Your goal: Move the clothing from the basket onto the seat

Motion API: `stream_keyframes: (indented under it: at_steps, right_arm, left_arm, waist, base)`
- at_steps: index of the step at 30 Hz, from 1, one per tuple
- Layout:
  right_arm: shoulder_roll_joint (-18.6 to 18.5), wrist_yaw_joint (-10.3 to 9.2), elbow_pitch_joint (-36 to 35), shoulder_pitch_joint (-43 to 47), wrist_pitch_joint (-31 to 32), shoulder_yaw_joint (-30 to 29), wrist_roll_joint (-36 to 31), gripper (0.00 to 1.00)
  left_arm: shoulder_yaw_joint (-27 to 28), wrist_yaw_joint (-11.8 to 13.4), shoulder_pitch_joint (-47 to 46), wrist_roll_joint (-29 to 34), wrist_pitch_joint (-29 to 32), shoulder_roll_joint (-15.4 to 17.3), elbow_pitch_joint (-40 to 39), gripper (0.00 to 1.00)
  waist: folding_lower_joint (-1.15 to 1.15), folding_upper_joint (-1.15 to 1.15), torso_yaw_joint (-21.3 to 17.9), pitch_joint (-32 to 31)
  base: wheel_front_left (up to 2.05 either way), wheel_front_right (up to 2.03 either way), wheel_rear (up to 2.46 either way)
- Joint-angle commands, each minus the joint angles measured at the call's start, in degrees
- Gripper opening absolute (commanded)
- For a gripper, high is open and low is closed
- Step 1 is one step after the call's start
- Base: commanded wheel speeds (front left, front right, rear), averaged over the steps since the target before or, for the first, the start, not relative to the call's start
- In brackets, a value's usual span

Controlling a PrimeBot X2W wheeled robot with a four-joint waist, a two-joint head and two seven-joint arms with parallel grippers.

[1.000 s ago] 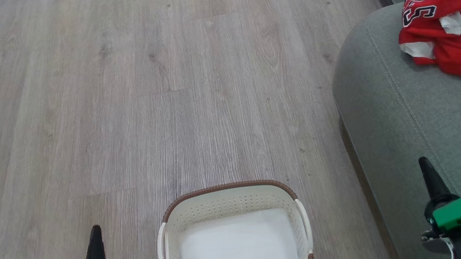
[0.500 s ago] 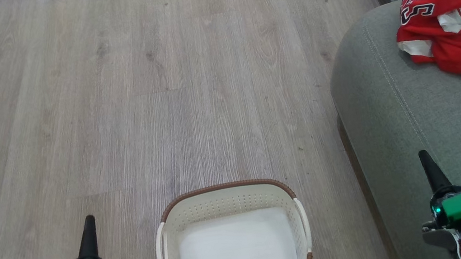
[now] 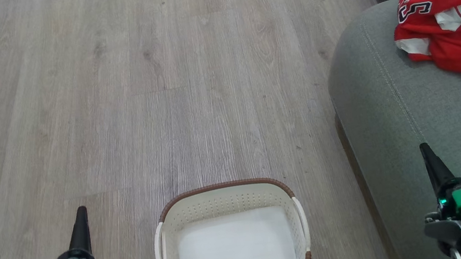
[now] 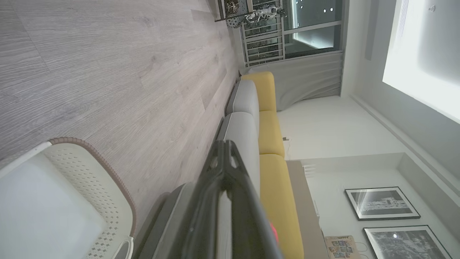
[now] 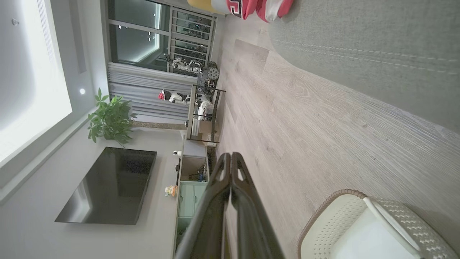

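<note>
Left claw [image 3: 81, 212] closed, lower left; right claw [image 3: 424, 149] closed, lower right; both pointing up.

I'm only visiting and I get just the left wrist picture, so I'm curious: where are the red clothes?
Observer: The clothes lie heaped on the grey seat, near its rounded corner.
Operator: Is anything in the basket?
Observer: No, the head view looks straight into the basket: bare floor, no clothes.
Operator: And the other claw?
Observer: The right claw is shut and empty.
</note>
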Motion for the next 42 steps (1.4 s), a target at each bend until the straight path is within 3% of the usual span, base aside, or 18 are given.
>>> stream_keyframes:
  at_steps: [1, 15, 42]
  right_arm:
    - [-0.3, 0.42, -2.2, -3.2, 0.6, 0.8, 1.8, 0.00]
    - [-0.3, 0.47, -2.6, -4.2, 2.9, 0.3, 11.0, 0.00]
    - [-0.3, 0.47, -2.6, -4.2, 2.9, 0.3, 11.2, 0.00]
  left_arm:
    - [2.1, -0.7, -3.3, -1.5, 0.6, 0.3, -2.0, 0.00]
    - [4.0, -2.3, -4.8, -10.3, 3.0, 0.2, -2.1, 0.00]
    - [4.0, -2.4, -4.8, -10.5, 3.0, 0.2, -2.1, 0.00]
  waist:
    - [0.00, 0.00, 0.0, 0.0]
    - [0.00, 0.00, -0.4, 0.2]
    - [0.00, 0.00, -0.4, 0.2]
  base:
    - [0.00, 0.00, 0.00]
    - [0.00, 0.00, 0.00]
    - [0.00, 0.00, 0.00]
